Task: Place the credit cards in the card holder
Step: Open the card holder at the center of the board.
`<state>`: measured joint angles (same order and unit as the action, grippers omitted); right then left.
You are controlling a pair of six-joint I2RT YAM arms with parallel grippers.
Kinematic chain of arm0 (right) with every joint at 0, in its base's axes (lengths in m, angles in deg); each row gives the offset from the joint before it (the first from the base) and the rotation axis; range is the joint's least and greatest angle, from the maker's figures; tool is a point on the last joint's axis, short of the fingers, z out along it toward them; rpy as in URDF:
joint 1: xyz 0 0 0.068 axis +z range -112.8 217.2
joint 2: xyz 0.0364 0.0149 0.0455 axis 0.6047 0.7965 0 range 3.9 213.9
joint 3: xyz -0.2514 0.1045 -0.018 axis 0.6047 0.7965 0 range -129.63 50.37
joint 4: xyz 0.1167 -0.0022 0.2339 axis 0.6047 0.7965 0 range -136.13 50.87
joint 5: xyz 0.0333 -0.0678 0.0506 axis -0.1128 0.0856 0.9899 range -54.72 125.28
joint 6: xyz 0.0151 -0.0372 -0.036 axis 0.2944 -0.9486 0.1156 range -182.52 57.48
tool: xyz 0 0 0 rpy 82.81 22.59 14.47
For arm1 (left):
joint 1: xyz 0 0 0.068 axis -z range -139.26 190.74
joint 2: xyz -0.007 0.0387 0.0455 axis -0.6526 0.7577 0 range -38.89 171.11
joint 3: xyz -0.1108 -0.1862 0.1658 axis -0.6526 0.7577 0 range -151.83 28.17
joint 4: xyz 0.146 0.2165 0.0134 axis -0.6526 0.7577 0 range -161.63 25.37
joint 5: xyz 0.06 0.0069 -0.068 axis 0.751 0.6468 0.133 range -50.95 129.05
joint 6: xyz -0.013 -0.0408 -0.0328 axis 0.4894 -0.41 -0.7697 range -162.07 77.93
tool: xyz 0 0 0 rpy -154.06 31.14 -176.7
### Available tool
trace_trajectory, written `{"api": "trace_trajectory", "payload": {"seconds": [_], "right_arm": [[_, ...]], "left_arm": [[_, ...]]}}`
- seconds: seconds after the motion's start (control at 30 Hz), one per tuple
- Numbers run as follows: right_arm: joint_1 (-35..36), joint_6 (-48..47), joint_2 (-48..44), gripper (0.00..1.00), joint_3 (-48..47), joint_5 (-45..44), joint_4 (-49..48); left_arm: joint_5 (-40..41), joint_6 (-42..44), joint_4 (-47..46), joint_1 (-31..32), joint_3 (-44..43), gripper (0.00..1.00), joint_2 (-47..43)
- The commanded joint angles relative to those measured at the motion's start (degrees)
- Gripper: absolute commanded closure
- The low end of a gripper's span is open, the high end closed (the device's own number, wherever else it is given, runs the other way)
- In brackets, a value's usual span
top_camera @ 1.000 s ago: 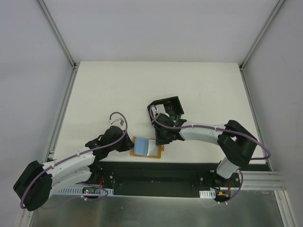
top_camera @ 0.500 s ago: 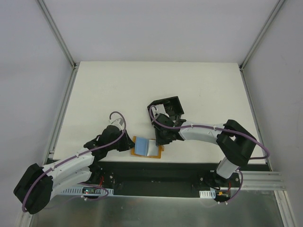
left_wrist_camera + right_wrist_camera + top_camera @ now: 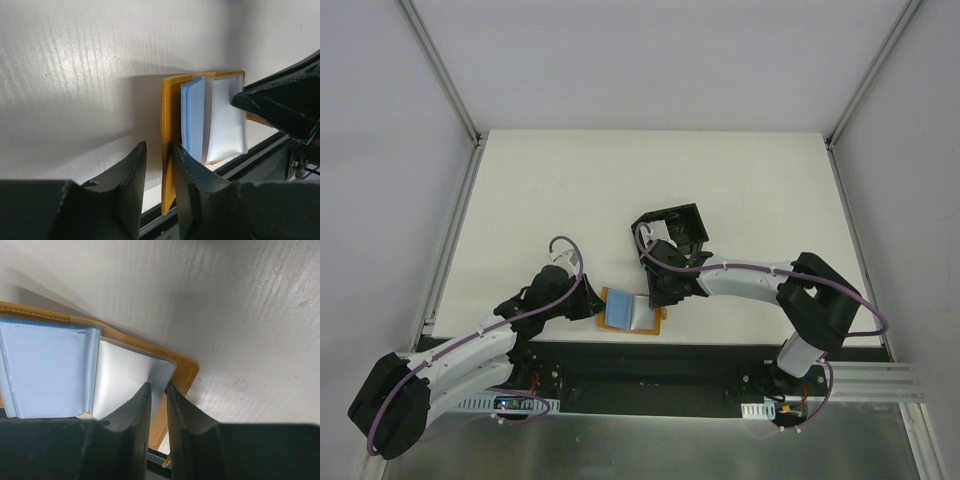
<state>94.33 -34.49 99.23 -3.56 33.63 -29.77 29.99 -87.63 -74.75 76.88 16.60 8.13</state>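
Far bench (image 3: 570,190) open; near edge, wallet (image 3: 632,314) hemmed between left end effector (image 3: 590,306) and right end effector (image 3: 662,297), card holder (image 3: 672,225) behind.

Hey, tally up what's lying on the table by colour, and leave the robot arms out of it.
Tan-orange: 1, the open wallet
Blue: 1, the blue sleeve inside it
Whitish: 1, the whitish clear sleeve next to the blue one
Black: 1, the card holder
Total: 4
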Motion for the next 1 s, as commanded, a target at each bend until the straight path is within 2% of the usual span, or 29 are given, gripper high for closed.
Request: {"api": "trace_trajectory", "payload": {"seconds": [0.0, 0.33, 0.57, 0.7, 0.83, 0.97], "right_arm": [[-0.08, 0.36, 1.53, 0.79, -1.53, 0.33, 1.66], [0.0, 0.27, 1.88, 0.79, -2.05, 0.6, 2.01], [0.09, 0.27, 2.14, 0.79, -2.14, 0.86, 2.01], [0.01, 0.18, 2.23, 0.79, -2.49, 0.95, 2.18], [0.09, 0.01, 2.32, 0.79, -2.84, 0.95, 2.27], [0.09, 0.09, 2.32, 0.79, -2.93, 0.86, 2.45]], "left_arm": [[-1.84, 1.97, 0.3, -1.07, -0.2, 0.73, -1.41], [-3.16, 2.93, 0.57, -2.57, -0.73, 0.84, -1.15], [-3.68, 2.93, 1.01, -3.09, -0.65, 0.87, -1.5], [-4.04, 3.29, 1.09, -3.53, -0.64, 0.95, -1.76], [-4.3, 3.46, 1.53, -3.97, -0.82, 1.0, -2.38], [-5.09, 3.64, 1.45, -4.06, -0.82, 1.0, -1.85]]}}
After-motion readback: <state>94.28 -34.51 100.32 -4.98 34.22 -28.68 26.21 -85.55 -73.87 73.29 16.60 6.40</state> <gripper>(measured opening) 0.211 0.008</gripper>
